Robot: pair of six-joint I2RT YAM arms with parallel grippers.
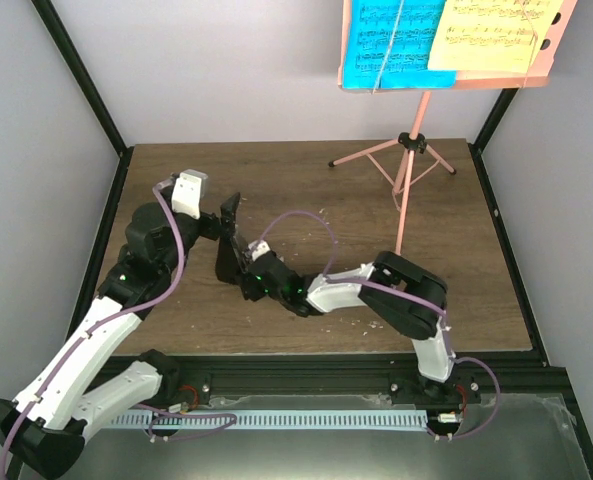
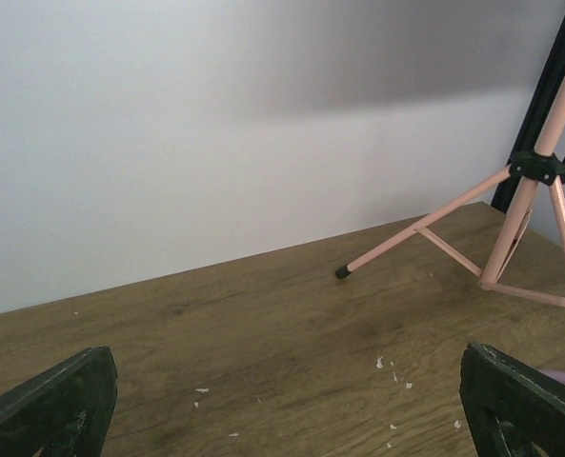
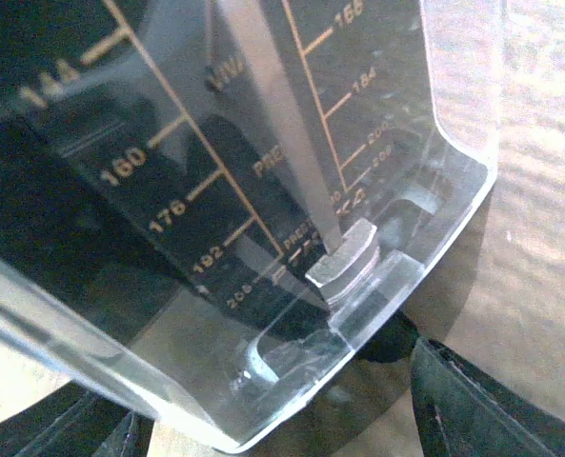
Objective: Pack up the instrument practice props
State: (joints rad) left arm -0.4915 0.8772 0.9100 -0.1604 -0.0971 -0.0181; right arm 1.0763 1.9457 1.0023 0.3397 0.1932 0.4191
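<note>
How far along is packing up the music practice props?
Nothing looks packed yet. In hand: the right pincer straddles the black metronome, though a firm grip isn't clear; the left pincer is open and empty. Left: the pink music stand stands unfolded on the table, holding the cyan page and yellow page.

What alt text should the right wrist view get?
Extreme close-up of a black metronome, its gold tempo scale and a silver pendulum weight low on the rod seen through a clear cover. Dark fingers of the right hand sit at the bottom corners, either side of it; wood table shows at right.
</note>
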